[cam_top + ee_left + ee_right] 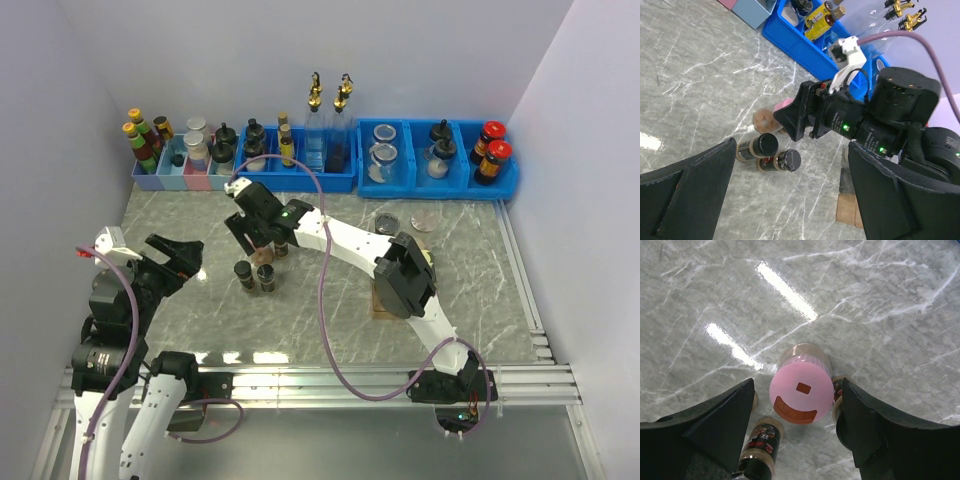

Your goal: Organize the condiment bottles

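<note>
A condiment jar with a pink lid (801, 387) and beige contents stands upright on the marble table (330, 320). My right gripper (797, 385) is lowered over it, open. One finger is on each side, with a small gap at the left finger (720, 425). Two black-lidded jars (243, 272) (266, 277) stand just in front of it, and they also show in the left wrist view (765, 145) (787, 160). Another jar (837, 390) sits tight behind the right finger (875, 430). My left gripper (185, 258) hovers open and empty to the left of the group.
Blue bins (300, 180) line the back wall, holding jars, gold-spouted bottles (315, 110) and red-capped sauce bottles (490, 150). Small pink and pale-blue bins (180, 178) stand at the back left. Two loose lids (387, 220) (424, 220) lie mid-table. A wooden block (383, 305) lies under the right arm.
</note>
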Robot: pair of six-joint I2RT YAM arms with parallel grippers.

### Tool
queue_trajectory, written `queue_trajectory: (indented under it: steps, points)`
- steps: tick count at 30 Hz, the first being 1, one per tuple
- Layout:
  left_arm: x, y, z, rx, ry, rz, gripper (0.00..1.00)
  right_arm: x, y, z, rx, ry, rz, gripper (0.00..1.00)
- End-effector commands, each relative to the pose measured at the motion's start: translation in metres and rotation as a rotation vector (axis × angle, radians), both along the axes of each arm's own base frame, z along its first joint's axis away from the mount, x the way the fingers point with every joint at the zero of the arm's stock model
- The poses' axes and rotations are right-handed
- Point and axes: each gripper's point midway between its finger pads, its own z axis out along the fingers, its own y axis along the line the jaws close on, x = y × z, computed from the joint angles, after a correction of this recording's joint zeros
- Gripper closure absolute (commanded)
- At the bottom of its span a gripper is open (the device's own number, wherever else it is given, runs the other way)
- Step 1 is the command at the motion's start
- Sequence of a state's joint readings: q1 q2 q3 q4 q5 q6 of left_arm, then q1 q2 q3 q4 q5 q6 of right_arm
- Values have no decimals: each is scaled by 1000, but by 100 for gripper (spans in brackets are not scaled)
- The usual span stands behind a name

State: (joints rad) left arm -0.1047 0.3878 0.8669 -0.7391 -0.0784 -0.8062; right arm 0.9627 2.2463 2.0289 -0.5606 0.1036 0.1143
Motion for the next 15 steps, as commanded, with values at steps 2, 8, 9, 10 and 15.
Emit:
queue_trajectory:
  steps: [2, 8, 9, 10, 15]
  points:
    - [-2, 1, 16, 2, -45, 3, 0, -5, 0, -1, 7, 8, 7, 23]
    - [-5, 3, 16, 4, -49, 12, 1, -7, 1, -1, -14, 13, 18, 26]
    - [-4, 2, 15, 3, -47, 6, 1, -6, -1, 1, -13, 8, 13, 26]
    - [-3, 2, 13, 2, -44, 5, 1, -6, -2, 0, -14, 7, 12, 26]
    - [-3, 2, 14, 5, -44, 4, 1, -8, -2, -3, -18, 10, 14, 26]
